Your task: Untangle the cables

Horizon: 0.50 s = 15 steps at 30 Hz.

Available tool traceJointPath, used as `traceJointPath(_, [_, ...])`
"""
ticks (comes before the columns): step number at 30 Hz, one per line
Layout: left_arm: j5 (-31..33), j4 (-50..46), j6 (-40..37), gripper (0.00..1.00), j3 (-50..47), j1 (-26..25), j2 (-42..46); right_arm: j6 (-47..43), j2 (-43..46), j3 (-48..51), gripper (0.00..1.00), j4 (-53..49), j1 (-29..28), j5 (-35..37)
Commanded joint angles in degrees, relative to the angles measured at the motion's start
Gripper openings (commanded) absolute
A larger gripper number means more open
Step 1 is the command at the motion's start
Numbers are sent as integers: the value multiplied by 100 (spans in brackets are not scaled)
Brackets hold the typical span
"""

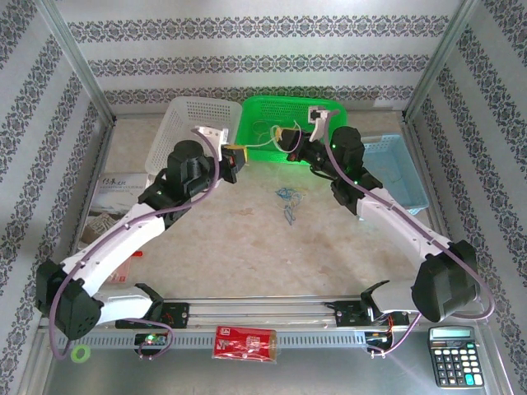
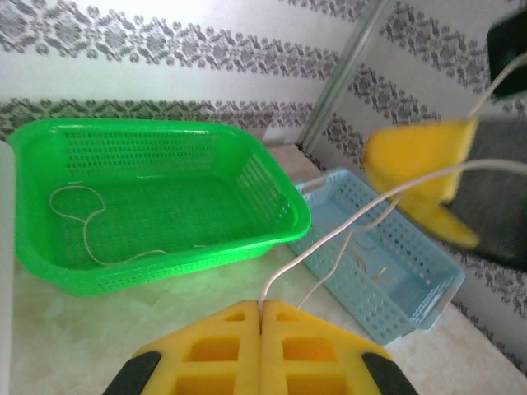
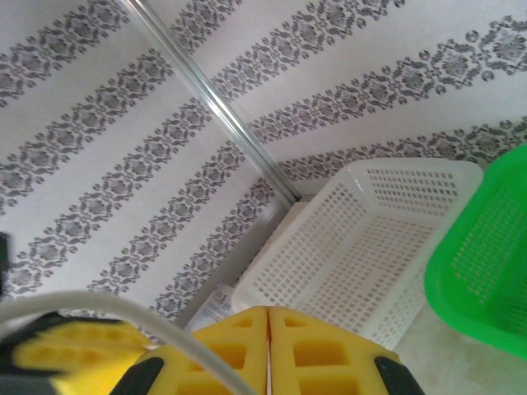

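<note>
My left gripper (image 2: 262, 306) is shut on a thin white cable (image 2: 329, 239). That cable rises to the right toward my right gripper's yellow fingers (image 2: 416, 164). From above, the white cable (image 1: 262, 142) spans from the left gripper (image 1: 242, 154) to the right gripper (image 1: 286, 136) at the green basket's front rim. The right gripper (image 3: 268, 314) has its jaws pressed together; the white cable (image 3: 123, 317) crosses its left finger, and I cannot see it pinched. A small blue and green tangle of cables (image 1: 287, 197) lies on the table. One cream cable (image 2: 78, 218) lies in the green basket.
Three baskets stand along the back: white (image 1: 177, 123), green (image 1: 255, 111) and pale blue (image 1: 405, 169), the blue one holding yellowish strands (image 2: 375, 276). Papers (image 1: 111, 193) lie at the left. A red packet (image 1: 244, 341) and a calculator (image 1: 455, 355) sit at the near edge.
</note>
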<state>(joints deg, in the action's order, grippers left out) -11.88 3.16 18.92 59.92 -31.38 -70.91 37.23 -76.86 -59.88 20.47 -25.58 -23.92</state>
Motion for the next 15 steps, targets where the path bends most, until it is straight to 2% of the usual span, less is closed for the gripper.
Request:
traceJointPath(1, [-589,623,-604,0,-104,61,-147,191,86,-241,0,-77,71,-400])
traceJointPath(9, [-1498,553,-765,0,125,53,-832,320,21,-290,0,-120,71,-762])
traceJointPath(15, [-1760,664,-766,6,275,52,-1182,379,40,-274,0,-122,53,-886])
